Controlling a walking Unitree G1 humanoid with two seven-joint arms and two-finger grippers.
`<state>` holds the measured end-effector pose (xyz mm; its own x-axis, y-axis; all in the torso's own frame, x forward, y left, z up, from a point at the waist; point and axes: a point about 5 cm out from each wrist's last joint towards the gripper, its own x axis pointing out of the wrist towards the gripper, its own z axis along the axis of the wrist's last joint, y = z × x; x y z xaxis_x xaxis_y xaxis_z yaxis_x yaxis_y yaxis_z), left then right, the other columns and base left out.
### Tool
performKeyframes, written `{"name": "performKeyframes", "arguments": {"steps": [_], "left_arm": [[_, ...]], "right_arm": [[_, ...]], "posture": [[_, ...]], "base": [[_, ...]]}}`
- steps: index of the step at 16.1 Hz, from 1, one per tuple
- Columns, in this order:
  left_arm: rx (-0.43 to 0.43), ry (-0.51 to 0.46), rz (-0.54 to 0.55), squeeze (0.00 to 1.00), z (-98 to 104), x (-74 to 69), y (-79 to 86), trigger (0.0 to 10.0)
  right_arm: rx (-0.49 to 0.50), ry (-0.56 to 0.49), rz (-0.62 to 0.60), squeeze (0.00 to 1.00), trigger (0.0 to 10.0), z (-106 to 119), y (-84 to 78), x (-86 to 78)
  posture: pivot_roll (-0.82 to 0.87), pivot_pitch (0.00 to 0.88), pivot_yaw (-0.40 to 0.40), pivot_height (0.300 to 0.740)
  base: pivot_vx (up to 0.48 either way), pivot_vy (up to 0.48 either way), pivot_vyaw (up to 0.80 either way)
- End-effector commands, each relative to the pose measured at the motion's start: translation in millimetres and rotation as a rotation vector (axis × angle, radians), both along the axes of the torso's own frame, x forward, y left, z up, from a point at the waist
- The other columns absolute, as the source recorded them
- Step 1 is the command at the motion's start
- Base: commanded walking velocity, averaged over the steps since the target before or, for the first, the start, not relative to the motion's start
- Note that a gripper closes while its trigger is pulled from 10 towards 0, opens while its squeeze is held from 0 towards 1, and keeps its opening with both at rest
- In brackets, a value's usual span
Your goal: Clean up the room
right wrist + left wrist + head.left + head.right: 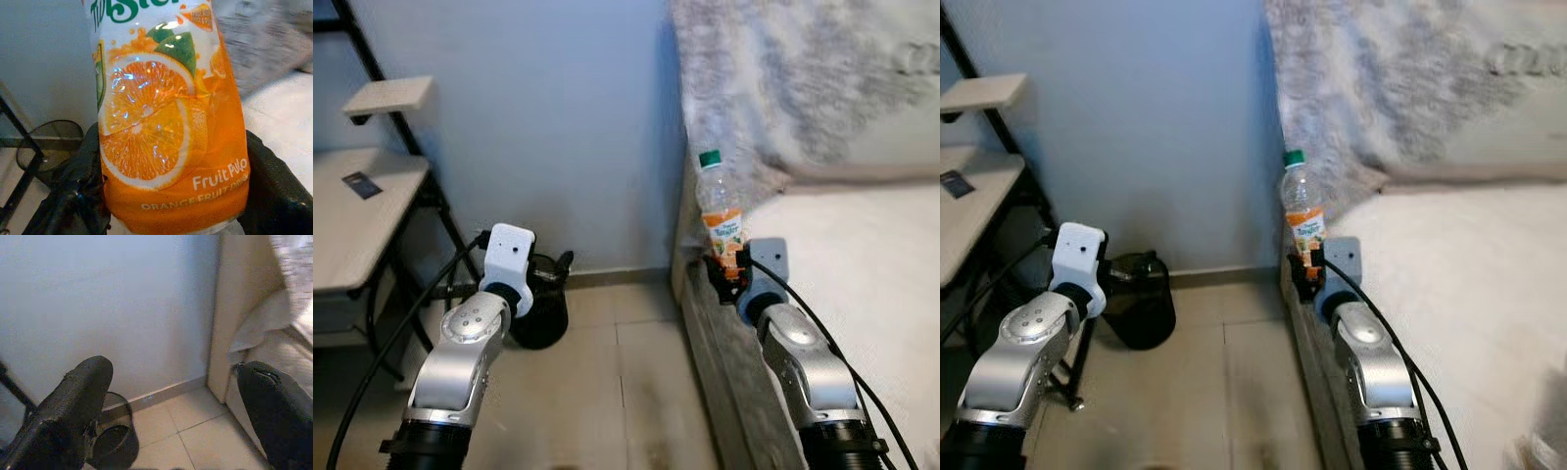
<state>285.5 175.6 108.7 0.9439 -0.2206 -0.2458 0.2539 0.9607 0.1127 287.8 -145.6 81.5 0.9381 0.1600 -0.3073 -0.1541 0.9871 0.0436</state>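
A plastic orange-juice bottle [719, 211] with a green cap and an orange label stands upright in my right gripper [726, 270], at the bed's far corner by the blue wall. In the right wrist view the bottle [171, 117] sits between both black fingers [73, 186], which press its sides. My left gripper [176, 416] is open with nothing between its fingers, held above the tiled floor. A black mesh wastebasket [540, 304] stands on the floor against the wall, just beyond my left gripper.
A bed [862, 264] with a white sheet and a grey fuzzy blanket [803, 78] runs along the right. A light wooden desk [352, 211] on a black metal frame stands at the left. Tiled floor [626, 382] lies between them.
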Motion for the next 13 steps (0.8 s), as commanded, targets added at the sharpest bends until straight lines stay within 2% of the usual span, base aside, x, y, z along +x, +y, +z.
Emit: {"name": "performKeyframes", "arguments": {"steps": [1, 3, 7, 13], "left_arm": [[0.016, -0.008, 0.016, 0.00, 2.9, 0.7, 7.4, 10.0], [0.019, -0.007, 0.011, 0.00, 2.6, 0.3, 6.6, 10.0], [0.023, -0.007, 0.008, 0.00, 2.7, 0.4, 6.9, 10.0], [0.026, -0.008, 0.003, 0.00, 3.3, 0.6, 6.4, 10.0]], "right_arm": [[0.011, 0.001, 0.035, 0.00, 10.0, 1.4, 9.5, 0.3], [-0.014, 0.006, 0.071, 0.00, 10.0, 0.4, 11.5, -1.1], [-0.034, 0.013, 0.088, 0.00, 10.0, -0.8, 12.9, -1.7], [-0.035, 0.028, 0.079, 0.00, 10.0, -3.3, 11.8, -2.3]], "posture": [[-0.03, 0.000, 0.034, 0.740], [-0.03, 0.000, 0.034, 0.740], [-0.03, 0.000, 0.034, 0.740], [-0.03, 0.000, 0.032, 0.740]], "base": [[0.412, 0.000, 0.00], [0.412, 0.000, 0.00], [0.415, 0.000, 0.80], [0.414, 0.000, 0.00]]}}
